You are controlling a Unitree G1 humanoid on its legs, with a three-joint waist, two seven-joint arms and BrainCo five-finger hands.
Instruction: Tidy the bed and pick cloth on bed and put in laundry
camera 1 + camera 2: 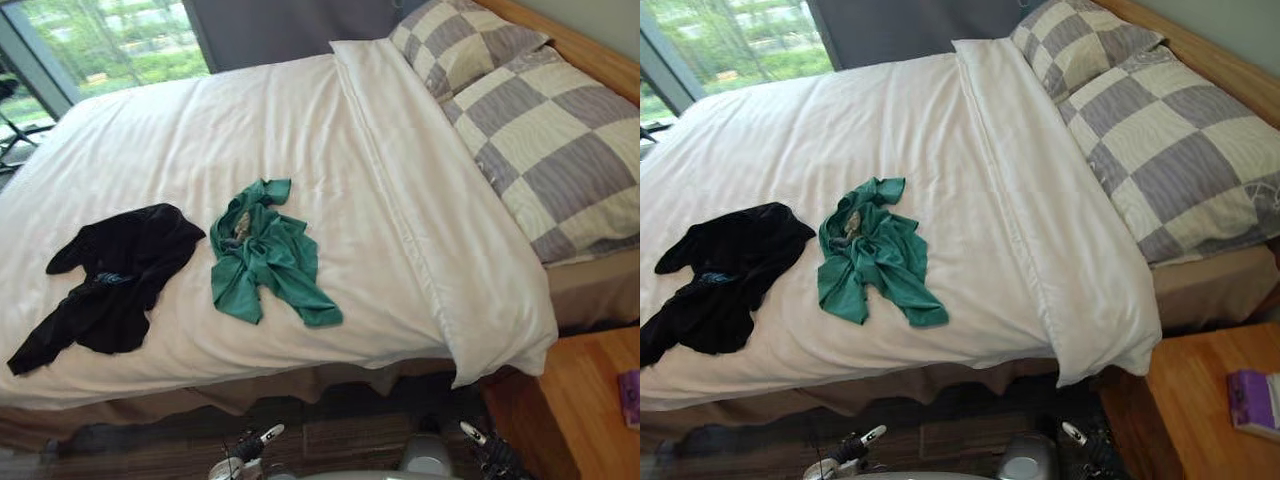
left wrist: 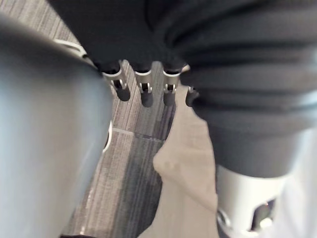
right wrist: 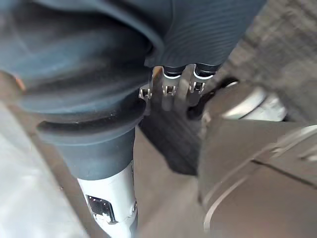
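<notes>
A crumpled green cloth (image 1: 265,255) lies on the white duvet (image 1: 250,120) near the bed's front edge. To its left, also on the duvet, a black cloth (image 1: 115,270) is spread out. Both my hands hang low in front of the bed, well below the cloths. My left hand (image 1: 258,440) shows in its wrist view with fingers (image 2: 143,87) relaxed over the carpet and holding nothing. My right hand (image 1: 472,433) is likewise empty, its fingers (image 3: 171,89) loose.
Two checked grey-and-cream pillows (image 1: 560,150) lie at the head of the bed on the right. A wooden nightstand (image 1: 590,400) with a purple item (image 1: 1252,400) stands at the lower right. A window (image 1: 110,40) is beyond the bed's far left. Striped carpet (image 2: 129,148) lies underfoot.
</notes>
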